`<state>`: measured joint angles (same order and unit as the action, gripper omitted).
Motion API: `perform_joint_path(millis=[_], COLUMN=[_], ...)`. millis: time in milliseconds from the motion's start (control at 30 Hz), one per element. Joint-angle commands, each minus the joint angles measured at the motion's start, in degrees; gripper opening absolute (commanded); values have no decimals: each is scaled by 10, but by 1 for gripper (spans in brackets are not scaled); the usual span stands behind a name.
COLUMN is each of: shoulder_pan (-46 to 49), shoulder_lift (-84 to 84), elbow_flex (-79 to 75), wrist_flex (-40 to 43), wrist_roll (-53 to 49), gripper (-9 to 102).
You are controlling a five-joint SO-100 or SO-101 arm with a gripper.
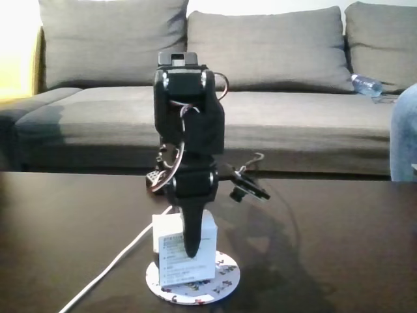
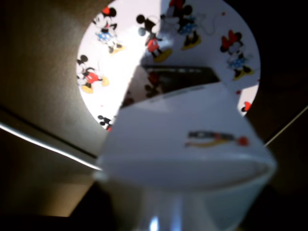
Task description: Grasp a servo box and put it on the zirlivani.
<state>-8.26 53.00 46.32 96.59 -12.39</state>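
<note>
Gripper state: the gripper (image 1: pixel 191 251) reaches straight down in the fixed view, one dark finger (image 1: pixel 191 228) laid over the front face of the servo box (image 1: pixel 174 257); the other finger is hidden behind the carton, and the gripper is opening around the box, though the contact itself is not visible.
Box position: the servo box stands upright with its printed-text face toward the fixed camera, its bottom edge over the zirlivani (image 1: pixel 225 274).
Box versus disc: the fixed view cannot settle whether the base touches the disc or hangs just above it; the wrist view shows the box (image 2: pixel 192 144) close to the lens and the zirlivani (image 2: pixel 115 62) beyond it, with a shadow across the printed figures.
Centring: in the fixed view the box sits left of the disc's middle, with more bare rim showing on the right.
Deciding relation: the box is directly below the gripper and the disc directly below the box, and the release is already under way.
Risk: with the box tall and off-centre, a sideways tug on release could tip it.
Surroundings: a white cable (image 1: pixel 114 267) runs over the dark table (image 1: pixel 339 248) to the left of the disc.
</note>
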Motion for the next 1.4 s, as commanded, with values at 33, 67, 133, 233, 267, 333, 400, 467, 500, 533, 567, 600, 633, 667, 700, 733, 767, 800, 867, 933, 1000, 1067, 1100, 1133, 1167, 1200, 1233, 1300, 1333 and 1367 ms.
perform_joint_path(millis=[33, 67, 133, 233, 267, 333, 400, 467, 500, 533, 567, 600, 633, 667, 700, 733, 767, 800, 867, 933, 1000, 1067, 1100, 1133, 1167, 1200, 1233, 1300, 1333, 1367], shoulder_pan=[-2, -2, -2, 0, 0, 1, -1, -3, -6, -11, -14, -15, -16, -17, -20, -21, -21, -22, -22, -15, -11, -4, 1, 4, 9, 14, 15, 11, 8, 6], shoulder_lift=[14, 15, 16, 17, 17, 19, 33, 52, 62, 74, 85, 98, 109, 123, 137, 151, 166, 180, 212, 252, 306, 375, 413, 450, 487, 522, 557, 619, 645, 671], elbow_flex=[-25, -25, -25, -27, -29, -38, -50, -58, -58, -57, -55, -55, -56, -55, -50, -47, -35, -20, 18, 64, 110, 161, 192, 230, 277, 330, 388, 509, 568, 626], wrist_flex=[2, 4, 4, 7, 9, 19, 33, 40, 42, 46, 53, 60, 66, 69, 69, 70, 70, 70, 70, 70, 69, 60, 43, 21, -7, -40, -72, -130, -158, -186], wrist_roll=[0, -3, -10, -16, -20, -29, -34, -36, -36, -37, -37, -37, -37, -38, -39, -39, -40, -46, -47, -46, -45, -37, -26, -15, 1, 18, 27, 28, 28, 29], gripper=[28, 28, 30, 31, 31, 31, 31, 31, 31, 31, 31, 31, 31, 31, 31, 30, 30, 30, 30, 30, 30, 26, 21, 14, 7, 0, 0, 1, 0, 0])
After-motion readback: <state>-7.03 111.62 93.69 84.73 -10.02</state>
